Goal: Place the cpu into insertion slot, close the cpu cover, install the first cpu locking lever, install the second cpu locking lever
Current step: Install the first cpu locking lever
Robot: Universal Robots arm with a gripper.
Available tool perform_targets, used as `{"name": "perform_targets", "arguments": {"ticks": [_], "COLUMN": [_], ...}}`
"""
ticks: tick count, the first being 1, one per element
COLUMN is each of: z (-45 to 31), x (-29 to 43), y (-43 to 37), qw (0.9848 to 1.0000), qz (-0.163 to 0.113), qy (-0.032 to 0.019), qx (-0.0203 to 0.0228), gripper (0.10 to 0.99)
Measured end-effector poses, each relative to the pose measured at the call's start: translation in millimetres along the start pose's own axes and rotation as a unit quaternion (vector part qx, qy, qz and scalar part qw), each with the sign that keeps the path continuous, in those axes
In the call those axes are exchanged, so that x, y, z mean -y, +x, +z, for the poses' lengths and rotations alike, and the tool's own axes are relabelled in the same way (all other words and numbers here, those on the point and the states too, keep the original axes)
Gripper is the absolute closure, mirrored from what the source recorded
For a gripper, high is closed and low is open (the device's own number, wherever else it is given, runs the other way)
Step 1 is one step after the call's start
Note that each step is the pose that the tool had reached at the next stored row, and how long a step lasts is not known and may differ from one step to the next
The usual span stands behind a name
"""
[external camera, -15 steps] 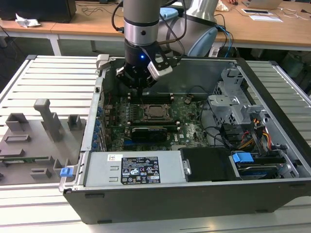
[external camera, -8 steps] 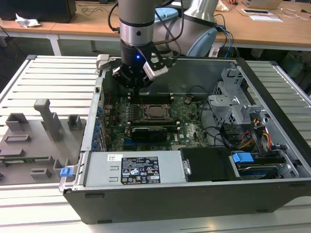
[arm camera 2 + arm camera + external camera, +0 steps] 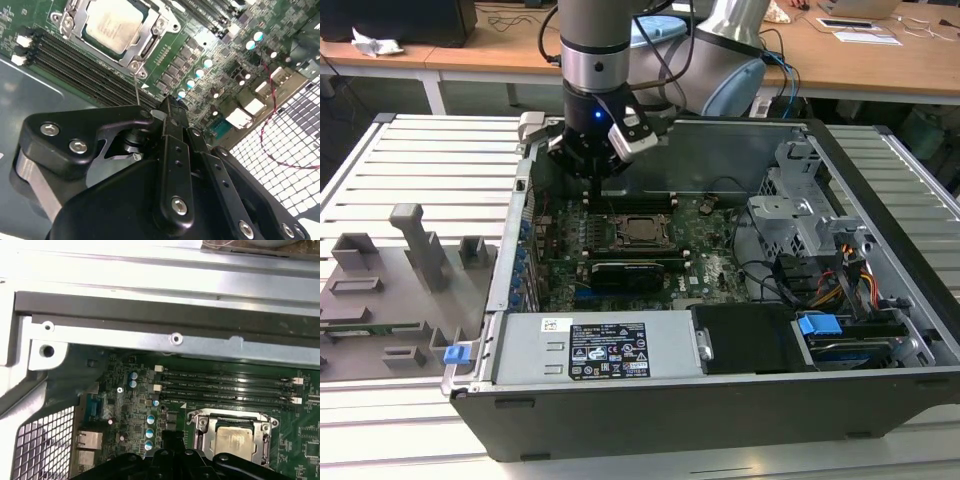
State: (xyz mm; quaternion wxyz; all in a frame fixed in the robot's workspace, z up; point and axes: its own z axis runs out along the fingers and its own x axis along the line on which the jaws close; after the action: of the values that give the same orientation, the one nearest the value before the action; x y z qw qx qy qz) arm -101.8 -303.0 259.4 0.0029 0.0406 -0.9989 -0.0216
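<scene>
**Robotics laboratory: computer-assembly test bench.**

A robot arm reaches down into an open computer case, which lies on a slatted aluminium worktable. The motherboard inside the case is exposed, and the cpu sits bare in its socket. At the exterior view's left, near the case, a grey fixture plate carries moulded part holders. On the far side, wooden desks hold papers.

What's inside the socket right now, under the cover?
The chip lies in the socket, its silver top showing through the window of the cover. Whatever lies beneath the chip is hidden by it.
</scene>
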Motion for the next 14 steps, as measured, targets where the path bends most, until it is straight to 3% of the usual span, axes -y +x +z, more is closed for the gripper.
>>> {"name": "perform_targets", "arguments": {"ticks": [7, 14], "z": [2.0, 2.4], "x": [-9.1, -10.1], "y": [-0.6, -4.4], "qw": [1.0000, 1.0000], "qz": [0.000, 0.000], "qy": [-0.0001, -0.0001], "qx": [0.0000, 0.0000], "gripper": [0.980, 0.980]}}
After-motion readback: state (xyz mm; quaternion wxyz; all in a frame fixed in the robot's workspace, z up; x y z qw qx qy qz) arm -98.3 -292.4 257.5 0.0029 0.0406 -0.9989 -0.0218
